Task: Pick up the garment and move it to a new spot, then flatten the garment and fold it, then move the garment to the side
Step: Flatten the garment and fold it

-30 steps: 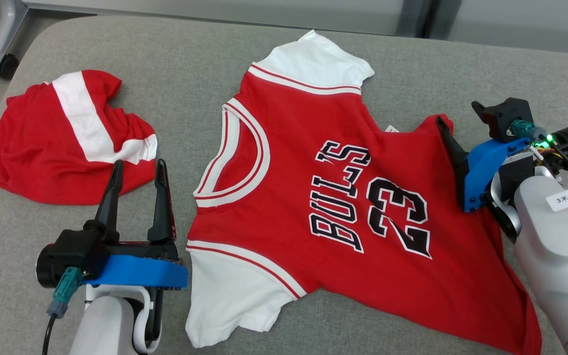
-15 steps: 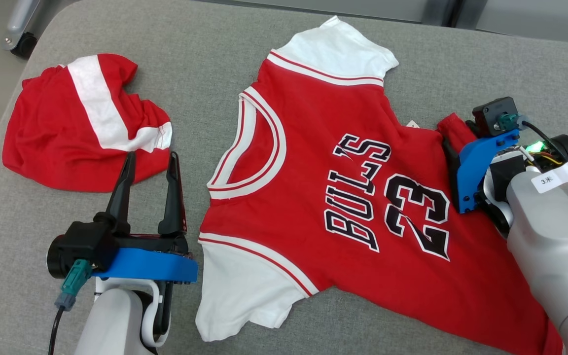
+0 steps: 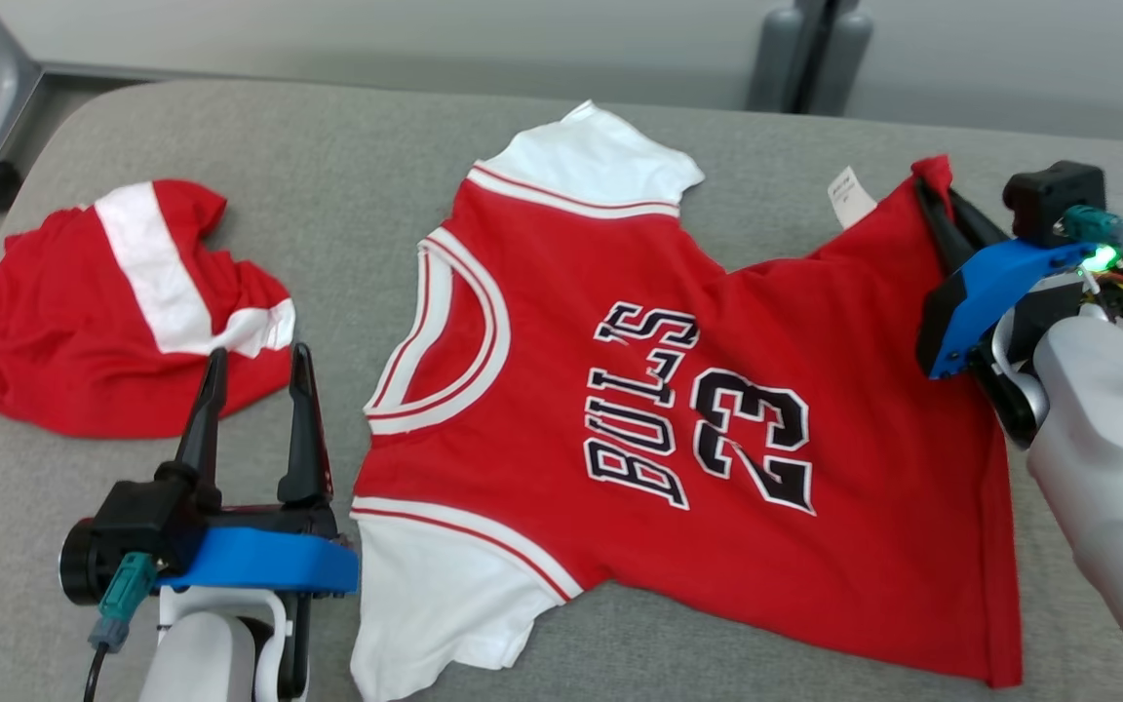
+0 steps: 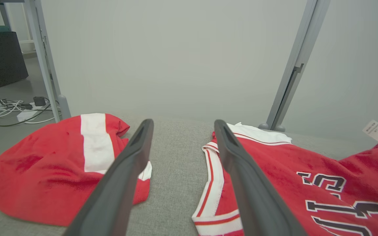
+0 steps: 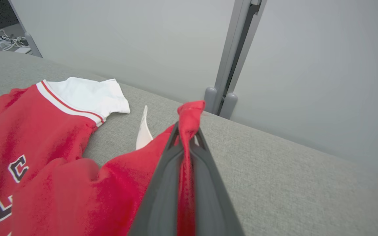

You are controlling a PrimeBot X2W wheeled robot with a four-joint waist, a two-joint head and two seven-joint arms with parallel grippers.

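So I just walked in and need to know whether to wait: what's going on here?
A two-armed robot is working on a red jersey spread on a grey cushion. Its right gripper is shut on a hem corner, holding it up off the cushion while the rest lies flat. The left gripper is open and empty, between the jersey and a crumpled red garment. No fold is made yet.
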